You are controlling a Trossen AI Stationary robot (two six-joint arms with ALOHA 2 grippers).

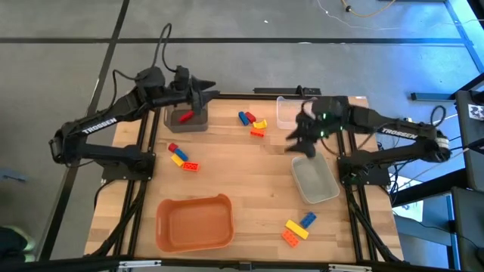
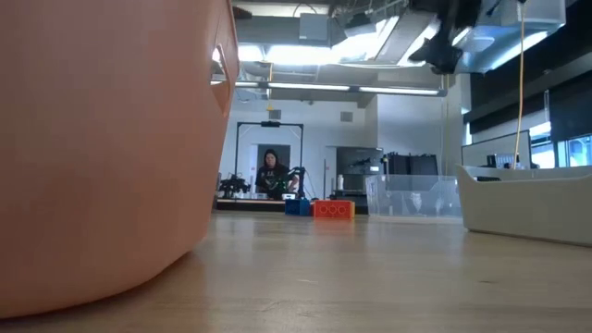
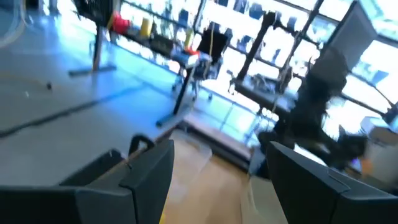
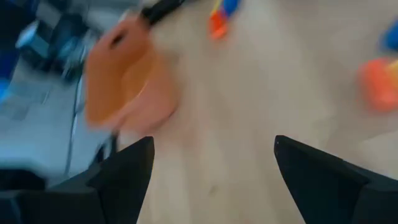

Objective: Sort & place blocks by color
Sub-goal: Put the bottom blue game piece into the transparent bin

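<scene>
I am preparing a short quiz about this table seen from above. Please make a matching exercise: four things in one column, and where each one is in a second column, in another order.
Things:
1. orange bin
2. dark bin
3. left gripper
4. right gripper

Places:
A. above the far left of the table
B. near edge, left of centre
C. just beyond the pale bin
D. far left, one red block inside

Pairs: 1-B, 2-D, 3-A, 4-C

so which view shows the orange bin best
The high view: the whole orange bin shows from above, empty, at the table's near edge. The low view has only its wall, filling the picture's left side. The right wrist view shows it blurred. The left wrist view does not show it.
</scene>
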